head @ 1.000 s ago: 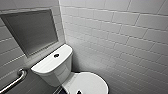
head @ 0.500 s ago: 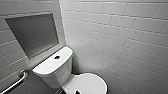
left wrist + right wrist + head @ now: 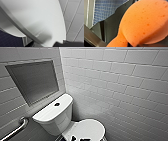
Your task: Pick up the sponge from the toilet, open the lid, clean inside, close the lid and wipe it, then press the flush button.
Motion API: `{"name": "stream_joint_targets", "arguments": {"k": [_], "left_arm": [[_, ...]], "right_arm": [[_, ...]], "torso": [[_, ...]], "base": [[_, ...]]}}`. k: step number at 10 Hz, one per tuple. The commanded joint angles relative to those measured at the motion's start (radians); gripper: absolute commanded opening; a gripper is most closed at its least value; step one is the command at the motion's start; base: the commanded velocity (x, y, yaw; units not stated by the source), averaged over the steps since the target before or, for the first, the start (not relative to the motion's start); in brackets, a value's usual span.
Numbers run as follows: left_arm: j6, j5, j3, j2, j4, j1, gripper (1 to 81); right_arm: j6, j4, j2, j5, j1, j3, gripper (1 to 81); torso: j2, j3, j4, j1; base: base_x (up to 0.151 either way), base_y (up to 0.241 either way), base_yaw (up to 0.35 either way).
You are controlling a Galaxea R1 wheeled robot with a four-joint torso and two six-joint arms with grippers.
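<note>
Right pincer (image 3: 132,44) is pinching the one sponge (image 3: 144,23), an orange block full of small pores that bulges above the grip and narrows where it is squeezed. Behind it I see a dark plate (image 3: 112,25) of the robot and, past that, a floor (image 3: 109,8) of small square tiles.

Left pincer (image 3: 65,43) shows as a dark edge just beside the lid (image 3: 41,16); whether it is spread or pressed together I cannot tell. That lid is white and glossy, and a faint streaky mark near its rim is too blurred for me to read.

From the head camera the lid is partly raised off the bowl at 6 o'clock, but what the bowl holds is hidden. One toilet (image 3: 56,125) stands there. Its tank (image 3: 47,114) is at 8 o'clock, with one round dark flush button (image 3: 57,104) in the middle of the tank top. One metal rail (image 3: 15,130) runs along the wall at 8 o'clock, beside the tank. Farther back, at 10 o'clock, one grey recess (image 3: 32,82) is set into the left tiled wall, behind the tank; another tiled wall runs from 12 to 4 o'clock.
</note>
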Motion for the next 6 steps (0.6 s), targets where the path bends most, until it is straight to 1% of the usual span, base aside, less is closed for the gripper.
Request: {"name": "stream_joint_targets", "arguments": {"k": [1,2,3,5,6], "left_arm": [[-0.176,-0.102,0.114,-0.075,0.040,-0.166,81.1],[-0.247,-0.103,0.120,-0.097,0.041,-0.166,81.1],[-0.294,-0.105,0.120,-0.109,0.043,-0.169,81.1],[-0.377,-0.116,0.119,-0.135,0.043,-0.181,81.1],[-0.405,-0.137,0.126,-0.154,0.043,-0.187,81.1]], "right_arm": [[-0.004,-0.020,-0.013,-0.040,0.005,0.005,1.0],[-0.004,-0.020,-0.008,-0.040,0.005,0.002,1.0],[-0.004,-0.020,-0.003,-0.040,0.007,-0.003,1.0],[-0.004,-0.021,0.003,-0.040,0.008,-0.008,1.0],[-0.003,-0.020,0.006,-0.040,0.014,-0.008,1.0]], "torso": [[0.000,0.000,0.000,0.000],[0.000,0.000,0.000,0.000],[0.000,0.000,0.000,0.000],[0.000,0.000,0.000,0.000],[0.000,0.000,0.000,0.000]], "base": [[0.000,0.000,0.000],[0.000,0.000,0.000],[0.000,0.000,0.000],[0.000,0.000,0.000],[0.000,0.000,0.000]]}}
